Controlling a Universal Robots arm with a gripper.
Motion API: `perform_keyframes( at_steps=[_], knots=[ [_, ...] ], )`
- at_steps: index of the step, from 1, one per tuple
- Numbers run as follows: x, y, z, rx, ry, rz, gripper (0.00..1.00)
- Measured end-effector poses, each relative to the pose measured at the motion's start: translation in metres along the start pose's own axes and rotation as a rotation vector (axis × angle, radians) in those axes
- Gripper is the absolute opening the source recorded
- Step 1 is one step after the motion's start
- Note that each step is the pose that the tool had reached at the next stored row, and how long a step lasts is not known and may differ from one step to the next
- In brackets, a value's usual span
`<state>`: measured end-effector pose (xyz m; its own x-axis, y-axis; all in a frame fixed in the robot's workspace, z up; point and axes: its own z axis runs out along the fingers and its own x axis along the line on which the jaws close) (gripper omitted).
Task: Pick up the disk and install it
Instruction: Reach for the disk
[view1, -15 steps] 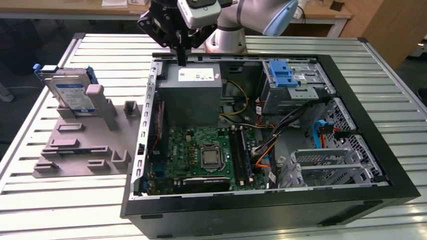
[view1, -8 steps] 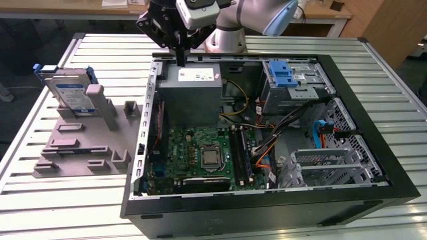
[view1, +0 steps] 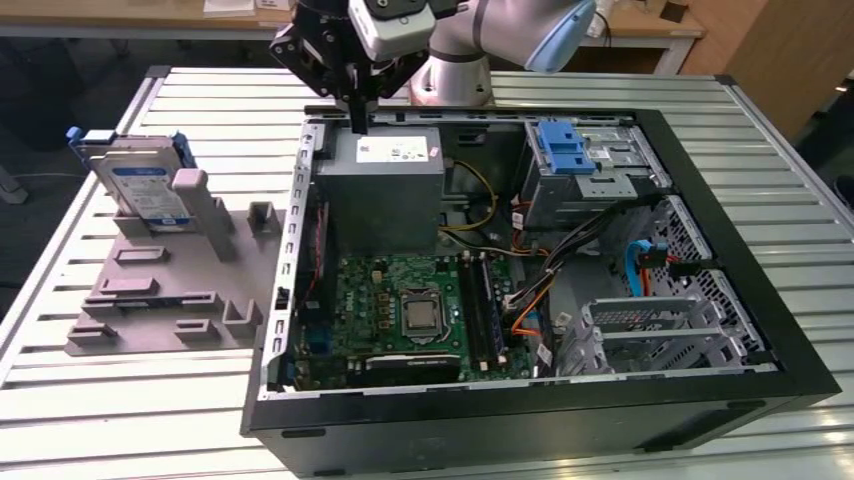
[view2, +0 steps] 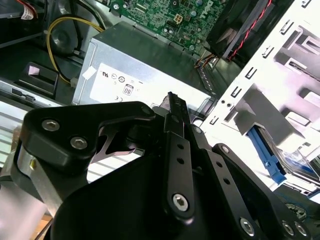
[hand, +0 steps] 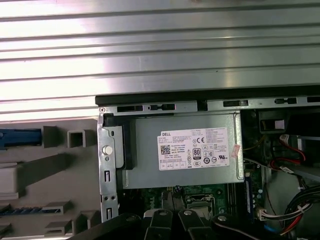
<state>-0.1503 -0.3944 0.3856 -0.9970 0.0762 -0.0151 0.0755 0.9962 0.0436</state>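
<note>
The disk (view1: 143, 187) stands upright on edge in a grey fixture (view1: 160, 290) on the slatted table, at the exterior view's left, beside the open computer case (view1: 534, 260). It is silver with a white-and-blue label and a blue rail frame. My gripper (view1: 358, 122) hangs over the back left corner of the case, above the grey power supply box (view1: 380, 185). Its black fingers are shut together with nothing between them, as the second wrist view shows of the gripper (view2: 173, 102). The disk is well off to the side of the gripper, untouched.
Inside the case lie a green motherboard (view1: 400, 310), loose cables (view1: 587, 250), a blue latch piece (view1: 567, 150) on the upper drive cage, and a metal drive cage (view1: 667, 335) at the front right. The first wrist view shows the power supply (hand: 182, 150) and the case rim (hand: 200, 100).
</note>
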Motion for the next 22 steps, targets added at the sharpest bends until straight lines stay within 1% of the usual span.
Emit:
perform_keyframes(
  at_steps=[6, 22],
  knots=[
    [0.0004, 0.0000, 0.0002, -0.0001, -0.0001, 0.000, 0.11],
    [0.0045, -0.0004, 0.0015, 0.0000, 0.0002, 0.000, 0.11]
  ],
)
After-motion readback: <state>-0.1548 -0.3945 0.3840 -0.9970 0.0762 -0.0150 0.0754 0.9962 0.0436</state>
